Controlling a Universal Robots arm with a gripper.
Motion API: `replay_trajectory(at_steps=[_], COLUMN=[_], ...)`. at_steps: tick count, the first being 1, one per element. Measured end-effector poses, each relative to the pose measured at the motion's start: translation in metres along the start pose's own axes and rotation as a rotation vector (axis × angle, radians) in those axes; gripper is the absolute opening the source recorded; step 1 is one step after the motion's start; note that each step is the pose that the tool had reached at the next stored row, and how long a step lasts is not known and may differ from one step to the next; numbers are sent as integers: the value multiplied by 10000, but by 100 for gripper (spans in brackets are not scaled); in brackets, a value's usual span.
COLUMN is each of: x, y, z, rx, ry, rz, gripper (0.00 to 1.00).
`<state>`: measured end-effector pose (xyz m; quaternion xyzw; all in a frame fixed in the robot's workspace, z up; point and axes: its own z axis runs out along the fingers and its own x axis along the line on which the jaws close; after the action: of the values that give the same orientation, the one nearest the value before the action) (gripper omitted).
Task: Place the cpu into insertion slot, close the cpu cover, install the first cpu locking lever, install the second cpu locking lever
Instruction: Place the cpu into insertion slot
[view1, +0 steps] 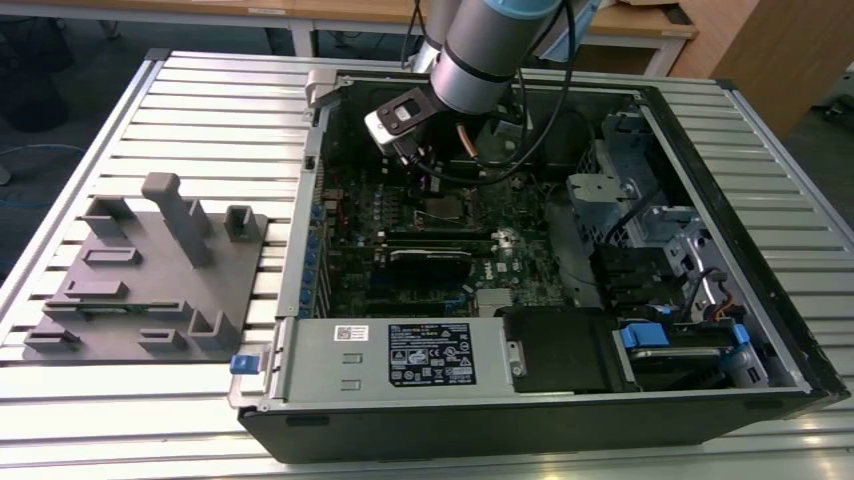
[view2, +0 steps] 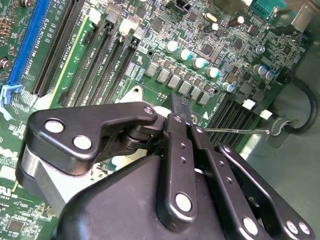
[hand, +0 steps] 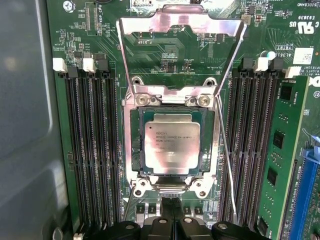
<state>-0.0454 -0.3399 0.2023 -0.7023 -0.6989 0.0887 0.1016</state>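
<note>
The cpu (hand: 172, 147) lies flat in the insertion slot (hand: 135, 145), its silver top facing up. The cpu cover (hand: 170, 22) is swung open, lying back past its hinge bracket (hand: 170, 100), so the green board shows through its window. A thin wire locking lever (hand: 226, 155) runs along one side of the socket and stands raised (view2: 235, 131). My gripper (hand: 173, 212) hovers just off the socket edge opposite the hinge. Its black fingers (view2: 176, 125) are shut together with nothing between them. In the exterior view the arm (view1: 481, 50) reaches down into the case above the socket (view1: 438, 212).
Long black memory slots (hand: 92, 150) flank the socket on both sides. The open computer case (view1: 747, 200) walls in the board, with a power supply (view1: 400, 355) at the front and black cables (view1: 534, 140) by the arm. A grey fixture block (view1: 147, 280) sits on the table at the exterior view's left.
</note>
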Motion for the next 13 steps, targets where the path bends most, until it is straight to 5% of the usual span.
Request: replay_trajectory(at_steps=[13], x=[0], y=[0], z=[0], rx=[67], ry=[0], rz=[1], gripper=[10])
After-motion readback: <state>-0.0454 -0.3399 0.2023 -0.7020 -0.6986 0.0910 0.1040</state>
